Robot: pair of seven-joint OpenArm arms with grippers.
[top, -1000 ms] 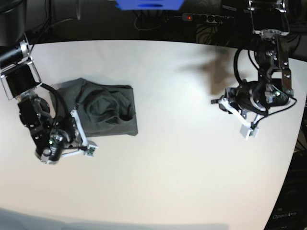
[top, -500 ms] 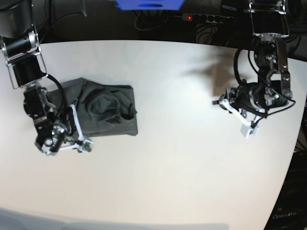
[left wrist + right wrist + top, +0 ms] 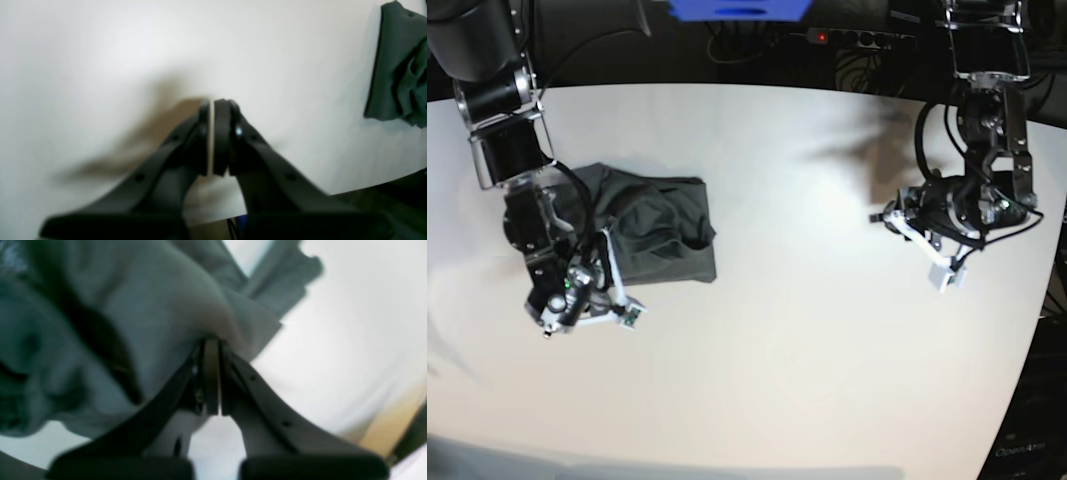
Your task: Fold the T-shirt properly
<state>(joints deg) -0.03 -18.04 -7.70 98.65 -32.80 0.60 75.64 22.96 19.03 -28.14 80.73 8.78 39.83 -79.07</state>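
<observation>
The dark grey T-shirt point(image 3: 662, 235) lies bunched in a rough rectangle on the left part of the white table. Its folds fill the upper left of the right wrist view point(image 3: 116, 300). My right gripper point(image 3: 607, 256) sits at the shirt's lower left edge. There its jaws are shut point(image 3: 211, 343), with the fabric drawn up in a peak at their tips. My left gripper point(image 3: 885, 214) hovers over bare table far to the right, shut on nothing point(image 3: 213, 103). The shirt point(image 3: 397, 66) shows only at the right edge of the left wrist view.
The white table point(image 3: 807, 350) curves away at the right and ends near the frame's bottom. Behind its back edge are a power strip with a red light point(image 3: 847, 37), cables and a blue object point(image 3: 737, 8). The left arm casts a shadow point(image 3: 867, 150).
The right arm has swung right and leaned further over the shirt's left side, its gripper shifting along the lower left edge. The shirt's folds shifted slightly. The left arm barely moved.
</observation>
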